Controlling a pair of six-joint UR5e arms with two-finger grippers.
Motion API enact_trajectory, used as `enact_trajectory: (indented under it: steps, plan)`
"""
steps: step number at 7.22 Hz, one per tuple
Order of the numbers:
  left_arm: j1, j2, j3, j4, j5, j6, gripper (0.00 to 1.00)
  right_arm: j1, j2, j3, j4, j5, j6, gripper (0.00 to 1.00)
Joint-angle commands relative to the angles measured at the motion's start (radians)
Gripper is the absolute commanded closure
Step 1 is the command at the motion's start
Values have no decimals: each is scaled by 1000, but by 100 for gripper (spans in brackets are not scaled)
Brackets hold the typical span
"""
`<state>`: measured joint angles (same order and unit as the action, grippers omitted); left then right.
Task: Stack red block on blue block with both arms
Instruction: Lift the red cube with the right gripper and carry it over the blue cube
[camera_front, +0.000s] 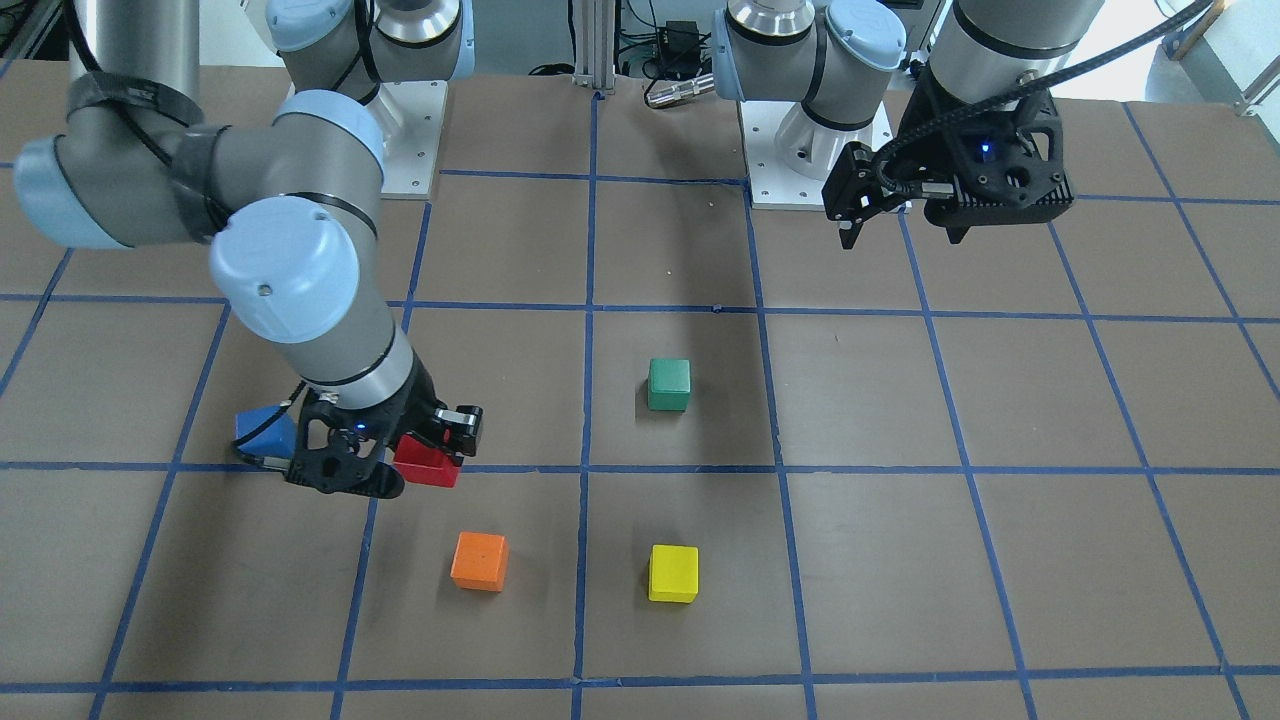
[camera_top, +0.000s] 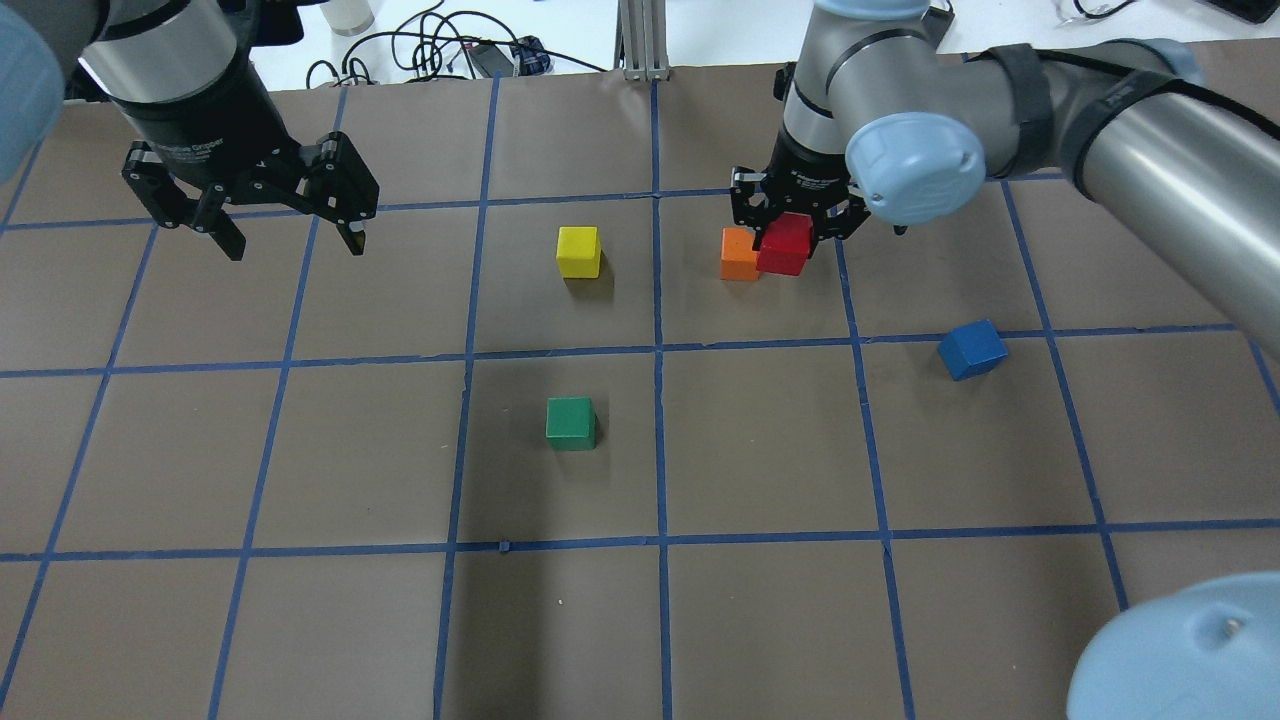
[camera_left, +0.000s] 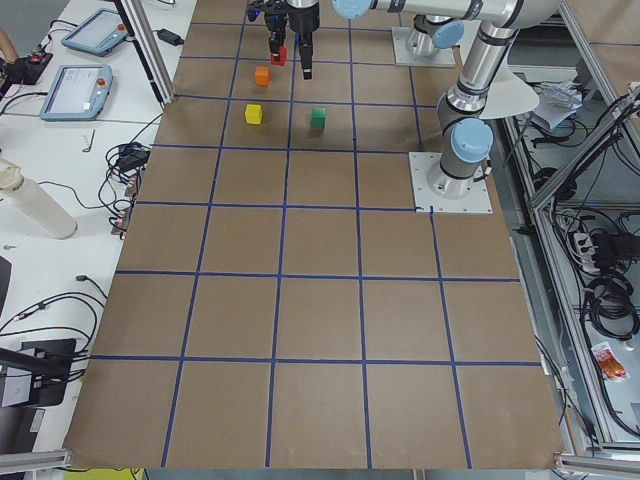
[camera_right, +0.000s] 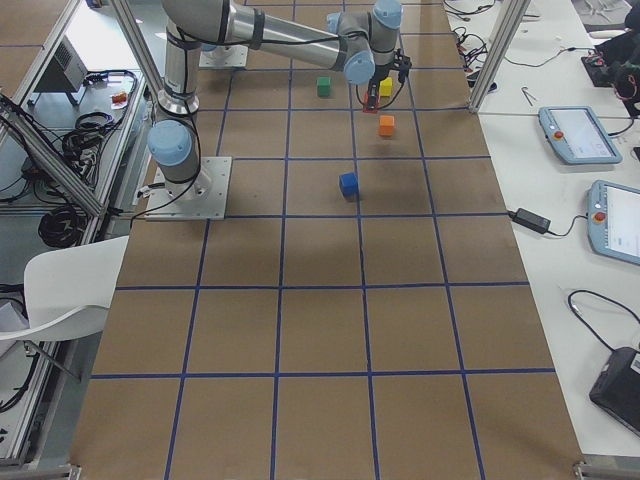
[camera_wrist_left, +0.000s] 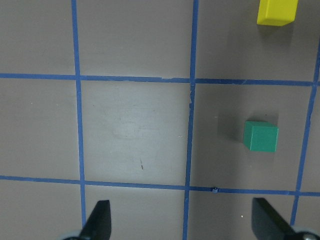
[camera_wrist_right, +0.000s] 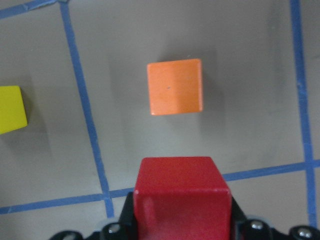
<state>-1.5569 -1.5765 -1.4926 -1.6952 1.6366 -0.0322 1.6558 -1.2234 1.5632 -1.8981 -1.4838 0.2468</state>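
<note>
My right gripper (camera_top: 790, 232) is shut on the red block (camera_top: 785, 245) and holds it well above the table, higher than the orange cube (camera_top: 738, 255). The right wrist view shows the red block (camera_wrist_right: 182, 197) between the fingers, with the orange cube (camera_wrist_right: 175, 93) on the table beyond it. The blue block (camera_top: 972, 349) lies alone on the table, slightly turned, nearer the robot and further right; in the front view the blue block (camera_front: 265, 430) is partly hidden behind the right gripper (camera_front: 425, 452). My left gripper (camera_top: 290, 238) is open and empty, hanging above the far left of the table.
A yellow cube (camera_top: 579, 251) and a green cube (camera_top: 571, 423) sit near the table's middle. The left wrist view shows the green cube (camera_wrist_left: 260, 136) and yellow cube (camera_wrist_left: 276, 11) below the open fingers. Blue tape lines grid the brown table (camera_top: 300, 450).
</note>
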Motion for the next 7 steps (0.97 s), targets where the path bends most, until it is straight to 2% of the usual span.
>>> enact_trajectory:
  steps: [1, 2, 3, 5, 6, 7]
  plan:
    - [0, 1, 0, 2, 0, 3, 0, -118, -83, 4, 124, -3, -201, 100]
    - [0, -2, -1, 2, 0, 0, 0, -145, -100, 6, 129, -32, -359, 100]
    - [0, 1, -2, 2, 2, 0, 0, -175, -100, 20, 128, -77, -435, 100]
    - [0, 0, -2, 2, -1, 3, 0, -241, -102, 92, 81, -78, -592, 100]
    - [0, 0, 0, 3, -3, 3, 0, -267, -104, 125, 7, -79, -669, 100]
    - [0, 0, -1, 2, 0, 3, 0, -278, -104, 168, -19, -79, -693, 100]
